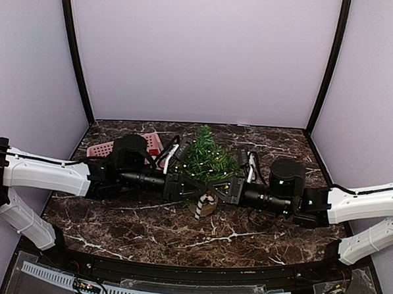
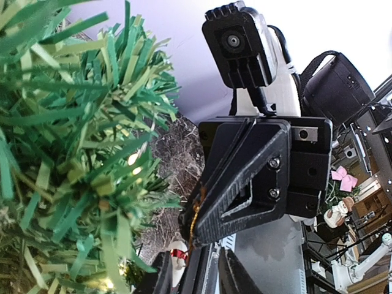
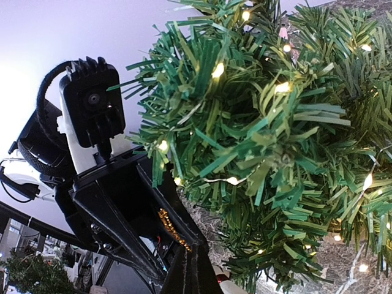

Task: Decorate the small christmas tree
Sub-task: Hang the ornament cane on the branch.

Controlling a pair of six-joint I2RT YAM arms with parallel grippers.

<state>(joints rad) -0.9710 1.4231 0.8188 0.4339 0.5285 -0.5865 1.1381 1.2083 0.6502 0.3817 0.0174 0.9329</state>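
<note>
The dark marble table point(image 1: 113, 222) carries everything. The two arms come in from both sides and meet in the middle, just in front of the small christmas tree point(image 1: 206, 157). The tree stands near the centre of the table, a little toward the back, and its tan pot point(image 1: 211, 207) shows below the grippers. Left of the tree, and partly hidden by the left arm, is the pink basket point(image 1: 150, 141).

The left gripper point(image 1: 207, 186) and the right gripper point(image 1: 218, 186) are tip to tip beside the lower branches. The fingers of the right gripper are pressed together on a thin gold cord point(image 2: 196, 213). The fingers of the left gripper stand a little apart, with the tip of the right gripper between them. I cannot tell if they touch the cord.

A striped candy cane point(image 1: 202, 205) hangs in front of the pot. Small warm lights point(image 3: 217, 70) glow among the green needles.
</note>
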